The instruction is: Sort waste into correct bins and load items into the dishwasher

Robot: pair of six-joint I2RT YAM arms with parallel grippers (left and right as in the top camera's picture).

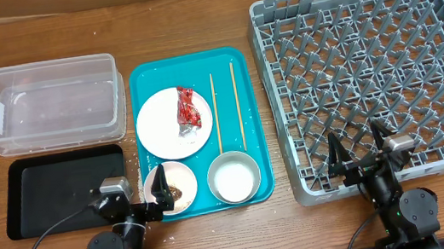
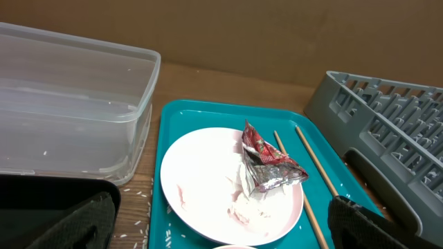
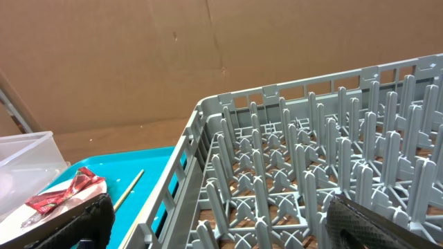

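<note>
On the teal tray (image 1: 235, 62) lies a white plate (image 1: 162, 128) with a red wrapper (image 1: 187, 109) on it. In the left wrist view the wrapper (image 2: 266, 162) rests on a crumpled white napkin (image 2: 248, 188). Two chopsticks (image 1: 215, 112) lie right of the plate. A pink bowl (image 1: 181, 190) with brown scraps and a white bowl (image 1: 233, 177) sit at the tray's near end. My left gripper (image 1: 145, 196) is open at the pink bowl's left edge, holding nothing. My right gripper (image 1: 357, 151) is open over the near rim of the grey dishwasher rack (image 1: 373, 62).
A clear tub (image 1: 52, 104) stands far left, with a black tray (image 1: 59, 193) in front of it. Rice grains (image 2: 138, 197) are scattered on the wood between the bins and the teal tray. A cardboard wall (image 3: 138, 62) backs the table.
</note>
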